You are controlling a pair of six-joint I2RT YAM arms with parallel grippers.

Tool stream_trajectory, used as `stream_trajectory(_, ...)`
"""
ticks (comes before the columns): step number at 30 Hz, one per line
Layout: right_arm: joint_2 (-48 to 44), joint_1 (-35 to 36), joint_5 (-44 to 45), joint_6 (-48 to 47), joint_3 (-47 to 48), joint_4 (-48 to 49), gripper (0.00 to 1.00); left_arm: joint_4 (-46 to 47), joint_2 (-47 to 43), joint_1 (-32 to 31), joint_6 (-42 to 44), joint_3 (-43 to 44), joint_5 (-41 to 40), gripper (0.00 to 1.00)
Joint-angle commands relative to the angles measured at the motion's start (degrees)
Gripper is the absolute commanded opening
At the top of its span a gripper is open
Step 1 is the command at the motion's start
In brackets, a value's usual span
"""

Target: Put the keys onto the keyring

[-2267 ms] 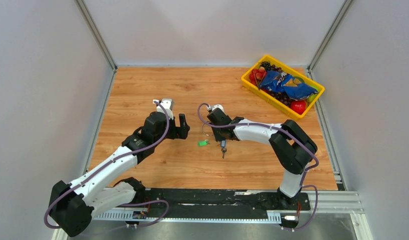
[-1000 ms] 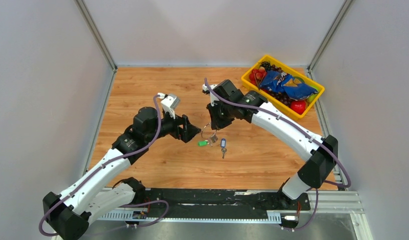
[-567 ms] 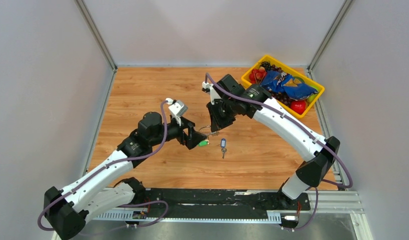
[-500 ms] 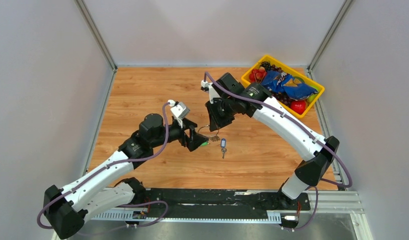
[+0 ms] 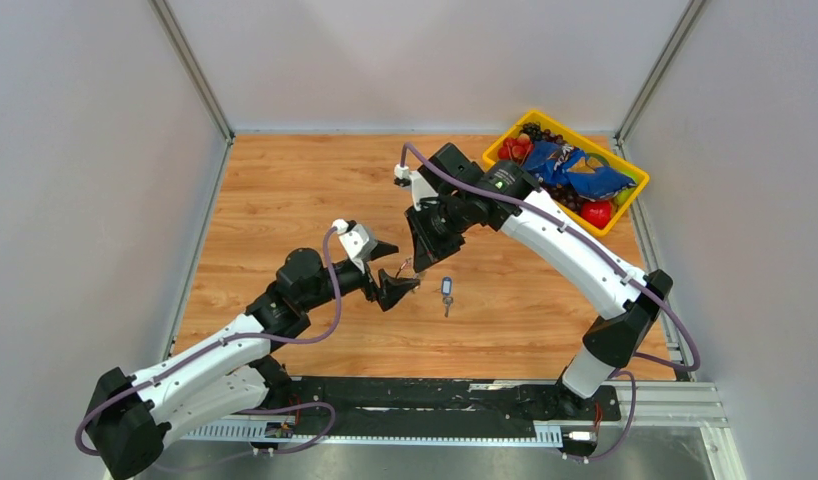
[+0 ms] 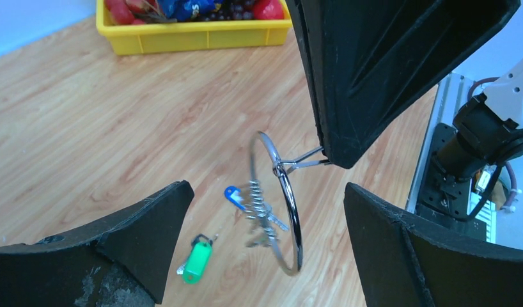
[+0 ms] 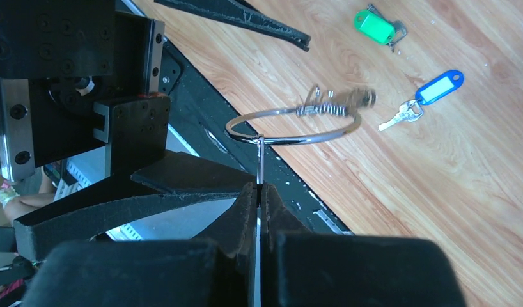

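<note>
My right gripper (image 5: 417, 258) is shut on a thin wire stem of the keyring (image 5: 410, 266) and holds the ring above the table. In the right wrist view the gripper (image 7: 259, 188) holds the ring (image 7: 291, 139) level. A coil and a plain metal key (image 6: 265, 220) hang blurred on the ring (image 6: 298, 243). My left gripper (image 5: 403, 272) is open, with its fingers on either side of the ring (image 6: 265, 192). The green-tagged key (image 6: 196, 262) and the blue-tagged key (image 5: 446, 288) lie loose on the wood. Both also show in the right wrist view: the green-tagged key (image 7: 377, 29) and the blue-tagged key (image 7: 438, 86).
A yellow bin (image 5: 623, 200) with fruit and a blue bag stands at the back right. It also shows at the top of the left wrist view (image 6: 195, 38). The black base rail (image 5: 435, 395) runs along the near edge.
My right gripper has lifted the keyring off the table. My left arm has reached right and turned, so its open fingers now straddle the ring. Both tagged keys stay on the wood.
</note>
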Motion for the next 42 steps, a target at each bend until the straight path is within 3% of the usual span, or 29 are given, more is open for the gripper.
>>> stream_trajectory(1, -0.4, 0.8, -3.1, 2.0, 2.7, -1.5, 0.0, 11.6, -0.8, -0.2, 2.4, -2.5, 0.2, 1.0)
stream_trajectory(13, 1.1, 2.4, -5.2, 3.1, 5.9, -2.8, 0.0, 23.2, -0.2, -1.5, 3.9, -7.5, -1.0, 0.95)
stream_trajectory(21, 1.3, 2.9, -5.2, 3.7, 7.0, -3.3, 0.0, 27.9, 0.7, -2.5, 3.8, -8.5, 0.0, 0.84)
stream_trajectory(30, 1.1, 3.4, -5.6, 4.4, 7.1, -3.2, 0.0, 28.6, 1.8, -3.2, 4.8, -8.4, 3.3, 0.49)
stream_trajectory(32, 1.1, 3.4, -5.6, 4.5, 7.2, -3.2, 0.0, 28.4, 1.6, -3.2, 5.2, -8.3, 3.5, 0.34)
stream_trajectory(33, 1.1, 3.3, -5.6, 4.5, 7.1, -3.2, 0.0, 28.4, 1.5, -3.2, 5.3, -8.3, 3.5, 0.18)
stream_trajectory(35, 0.9, 3.4, -5.6, 4.5, 6.8, -3.1, 0.0, 28.4, 1.0, -3.2, 5.4, -8.4, 3.4, 0.03)
stream_trajectory(42, 0.6, 3.4, -4.9, 4.6, 7.1, -2.8, 0.0, 27.3, -0.8, -3.3, 5.4, -7.9, 4.2, 0.0)
